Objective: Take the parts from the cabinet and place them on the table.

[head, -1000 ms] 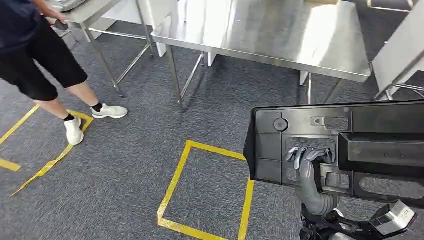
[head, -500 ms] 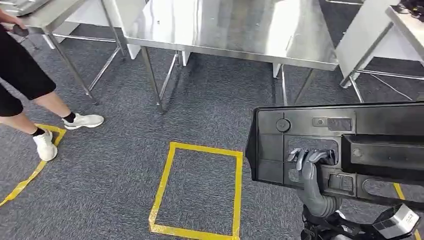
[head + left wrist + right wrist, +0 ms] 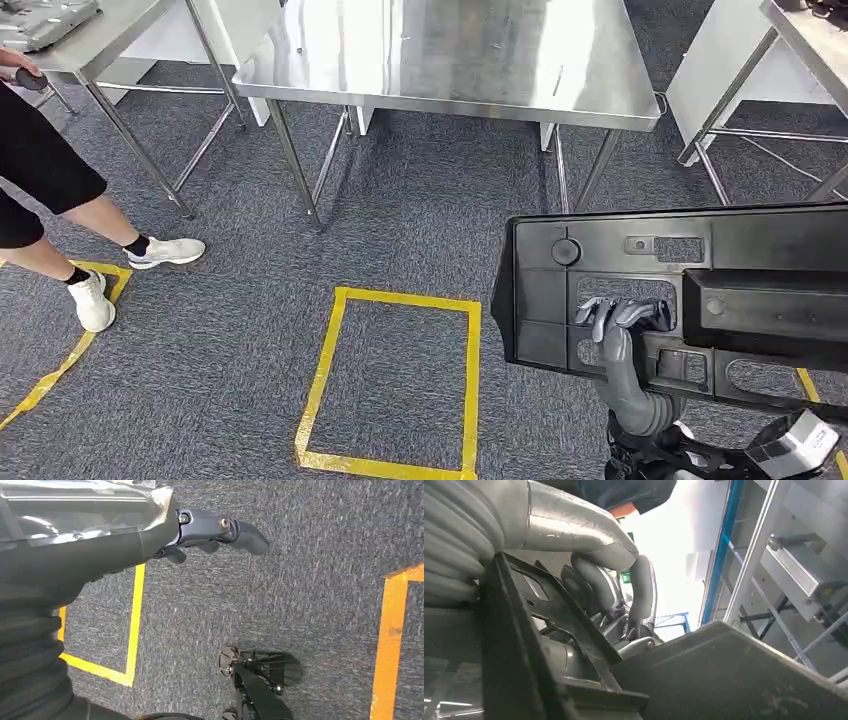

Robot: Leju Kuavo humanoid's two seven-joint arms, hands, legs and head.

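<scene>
The part (image 3: 690,300) is a large black moulded plastic panel with recessed pockets, a round boss and rectangular cut-outs. It is carried above the carpet, its long side roughly level. The right hand (image 3: 620,312) grips it through a central opening. The steel table (image 3: 450,50) stands ahead, well apart.

Grey ribbed wrist cover (image 3: 454,535), grey fingers (image 3: 620,312)
</scene>
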